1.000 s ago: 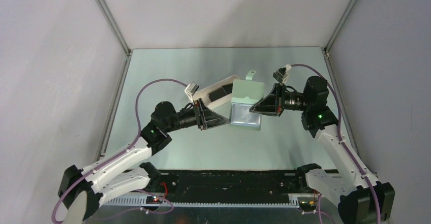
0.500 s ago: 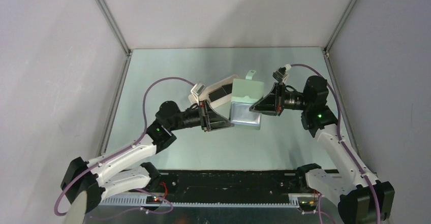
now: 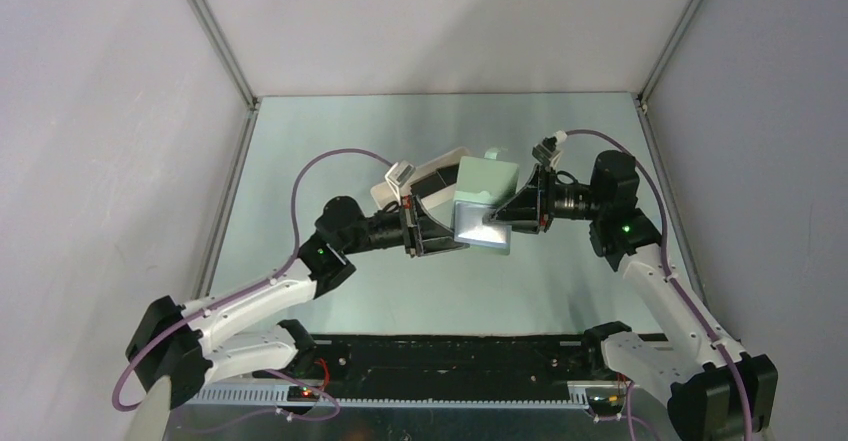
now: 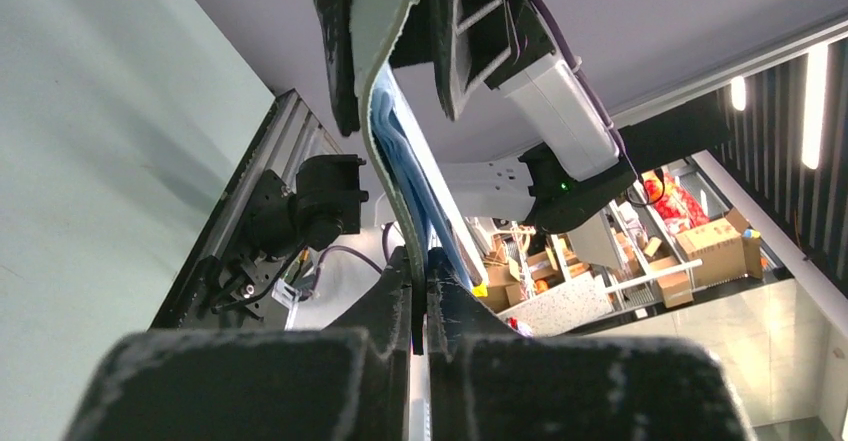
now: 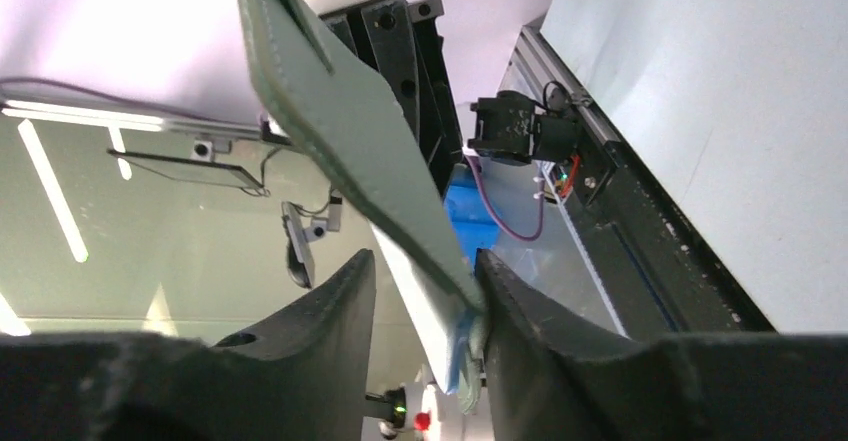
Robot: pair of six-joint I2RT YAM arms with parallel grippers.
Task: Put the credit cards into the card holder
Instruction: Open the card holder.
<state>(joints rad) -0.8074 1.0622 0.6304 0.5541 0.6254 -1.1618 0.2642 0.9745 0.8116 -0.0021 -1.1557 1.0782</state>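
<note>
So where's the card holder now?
In the top view, the card holder is mid-table, held by the left gripper as the right gripper lets go, near the white tray.

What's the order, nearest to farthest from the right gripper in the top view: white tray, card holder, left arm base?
1. card holder: being let go by the right gripper, right at its tip.
2. white tray: to the left and slightly farther back on the table.
3. left arm base: at the near edge, far left.
</note>
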